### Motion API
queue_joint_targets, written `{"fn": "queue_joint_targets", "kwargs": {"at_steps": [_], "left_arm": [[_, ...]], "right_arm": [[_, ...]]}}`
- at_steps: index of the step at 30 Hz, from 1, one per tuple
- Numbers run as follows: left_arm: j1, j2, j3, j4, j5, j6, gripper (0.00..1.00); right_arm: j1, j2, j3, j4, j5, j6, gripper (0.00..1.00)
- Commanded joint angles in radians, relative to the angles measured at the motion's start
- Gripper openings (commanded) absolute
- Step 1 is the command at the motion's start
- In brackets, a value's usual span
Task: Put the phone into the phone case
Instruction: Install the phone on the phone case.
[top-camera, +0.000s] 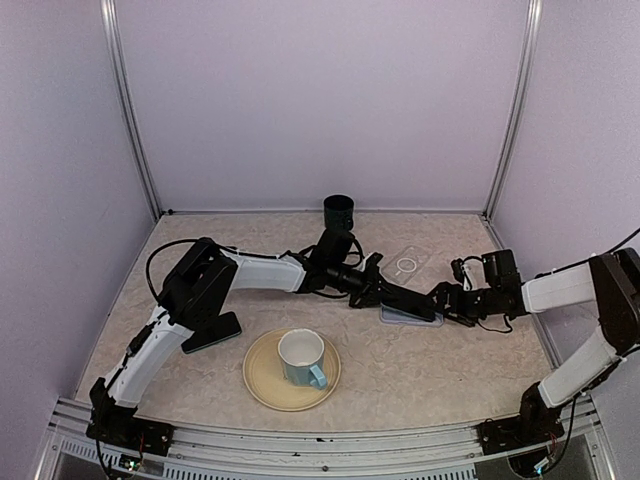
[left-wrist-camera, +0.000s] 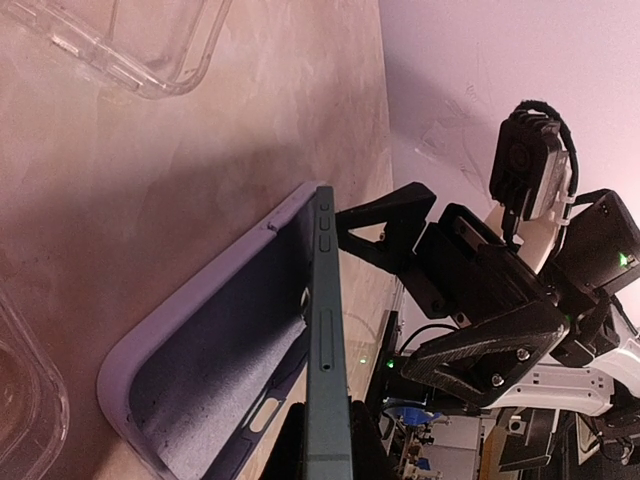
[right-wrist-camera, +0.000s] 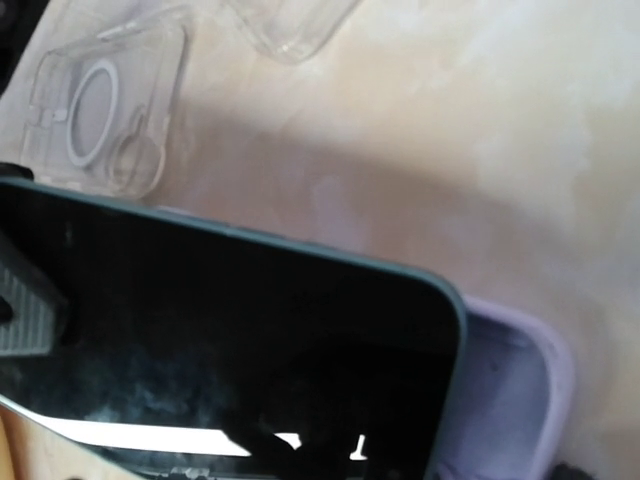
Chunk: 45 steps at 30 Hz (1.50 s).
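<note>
- The phone is found clamped in the left gripper, a little right of the table's centre. It is held tilted over the phone case, which lies flat on the table.
- The right gripper is noted at the right end of the case with its jaws spread wide. Nothing is seen to be gripped by it.
- Progress: insertion is judged to be begun but not finished. In the left wrist view, one end of the phone meets the case rim at a corner, while the rest of the body stands off the cavity at an angle.
- Remaining, as judged: the phone is to be laid flat and pressed until the lip closes round every edge, and then let go.
- Phone: a rigid, flat slab is recorded, with a dark green frame, slim side buttons and glossy black glass that carries glare.
- Phone case: a lilac, matt, seemingly soft shell is recorded, with rounded corners, a raised lip, side cut-outs and a darker, felt-like lining. Some give in the lip is to be expected.
- A clear case, transparent and marked with a ring, lies just to the far side, apart from the work.
- The table surface is mottled beige, like stone.
</note>
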<state>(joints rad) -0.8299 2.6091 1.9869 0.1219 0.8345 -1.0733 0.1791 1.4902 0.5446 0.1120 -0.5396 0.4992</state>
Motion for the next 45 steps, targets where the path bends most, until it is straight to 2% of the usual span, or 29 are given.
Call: {"fn": "queue_joint_targets", "kwargs": {"at_steps": [1, 17, 35, 45], "left_arm": [[0.002, 0.014, 0.039, 0.046, 0.026, -0.009, 0.00], [-0.003, 0.016, -0.004, 0.101, 0.039, -0.094, 0.00], [0.000, 0.016, -0.024, -0.034, -0.025, -0.007, 0.00], [0.002, 0.011, -0.058, -0.054, -0.002, -0.042, 0.00]], "right_arm": [[-0.002, 0.031, -0.008, 0.043, -0.013, 0.008, 1.00], [0.029, 0.045, -0.009, 0.069, -0.011, 0.021, 1.00], [0.056, 0.051, 0.003, 0.073, -0.008, 0.023, 1.00], [0.089, 0.059, 0.021, 0.061, 0.022, 0.005, 1.00]]}}
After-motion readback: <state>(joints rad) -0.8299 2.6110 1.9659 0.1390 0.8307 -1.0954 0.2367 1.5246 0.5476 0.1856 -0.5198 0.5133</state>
